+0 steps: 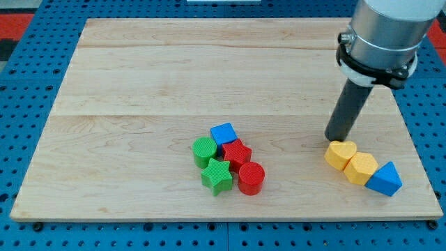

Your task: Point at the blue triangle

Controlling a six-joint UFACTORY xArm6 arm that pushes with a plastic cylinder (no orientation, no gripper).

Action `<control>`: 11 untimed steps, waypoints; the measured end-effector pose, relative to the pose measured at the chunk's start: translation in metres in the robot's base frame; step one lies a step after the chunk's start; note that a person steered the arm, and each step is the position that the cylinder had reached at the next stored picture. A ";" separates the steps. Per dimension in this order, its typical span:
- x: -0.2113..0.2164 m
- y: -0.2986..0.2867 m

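Blue triangular plastic block sits near the board's bottom-right corner, touching a yellow hexagonal block, itself touching a yellow heart-shaped block. The rod's tip, no claw to open or close, stands just above the heart; target lies down-right.

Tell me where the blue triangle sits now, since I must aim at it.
The blue triangle block lies near the wooden board's lower right corner, touching the yellow hexagon block; my tip rests up-left, above the yellow heart block.
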State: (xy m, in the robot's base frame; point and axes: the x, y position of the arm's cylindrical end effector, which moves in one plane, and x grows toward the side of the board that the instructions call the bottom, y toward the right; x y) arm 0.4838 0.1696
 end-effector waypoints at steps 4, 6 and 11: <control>0.107 0.127; 0.135 0.076; 0.116 0.045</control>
